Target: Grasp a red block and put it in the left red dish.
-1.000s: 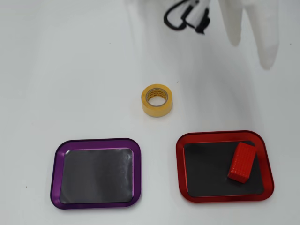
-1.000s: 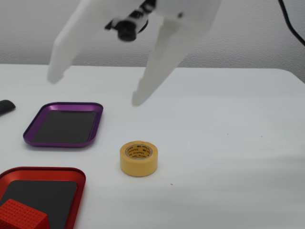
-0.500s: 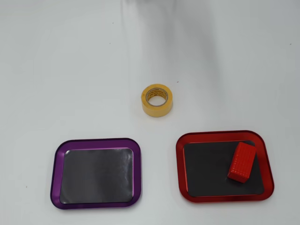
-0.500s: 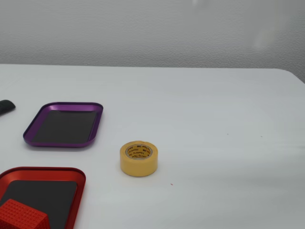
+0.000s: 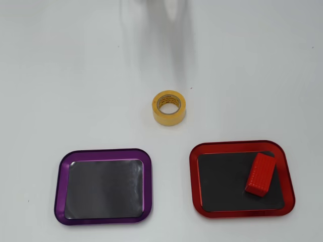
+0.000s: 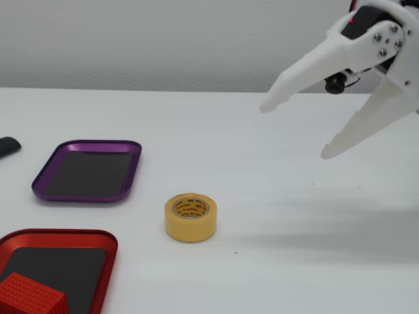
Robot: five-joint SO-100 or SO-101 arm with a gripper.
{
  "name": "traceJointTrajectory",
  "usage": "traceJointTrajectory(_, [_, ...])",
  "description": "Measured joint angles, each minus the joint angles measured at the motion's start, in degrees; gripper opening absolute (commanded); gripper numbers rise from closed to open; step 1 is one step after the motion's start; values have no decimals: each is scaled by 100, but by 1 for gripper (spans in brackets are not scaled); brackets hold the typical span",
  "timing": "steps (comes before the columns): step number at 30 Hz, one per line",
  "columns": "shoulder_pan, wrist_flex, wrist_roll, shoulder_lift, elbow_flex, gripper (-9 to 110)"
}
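The red block (image 5: pixel 261 174) lies inside the red dish (image 5: pixel 241 147), at its right side in the overhead view, slightly tilted. In the fixed view the block (image 6: pixel 29 297) shows at the bottom left corner, in the red dish (image 6: pixel 108 261). My white gripper (image 6: pixel 293 131) shows in the fixed view, at the upper right, raised above the table. Its jaws stand wide apart and hold nothing. It is far from the block and the dish. The overhead view shows a bit of it at the top edge and its blurred shadow on the table.
A yellow tape roll (image 5: pixel 169 107) stands on the white table between the dishes and the arm, also in the fixed view (image 6: pixel 190 217). A purple-rimmed tray (image 5: pixel 105 154) sits beside the red dish, empty, also in the fixed view (image 6: pixel 124 171). A dark object (image 6: pixel 8 146) lies at the left edge.
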Motion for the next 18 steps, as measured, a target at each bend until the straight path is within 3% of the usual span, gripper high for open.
traceJointTrajectory(10, [53,62,0,2215,2206,29])
traceJointTrajectory(18, [44,703,9,2856,2610,29])
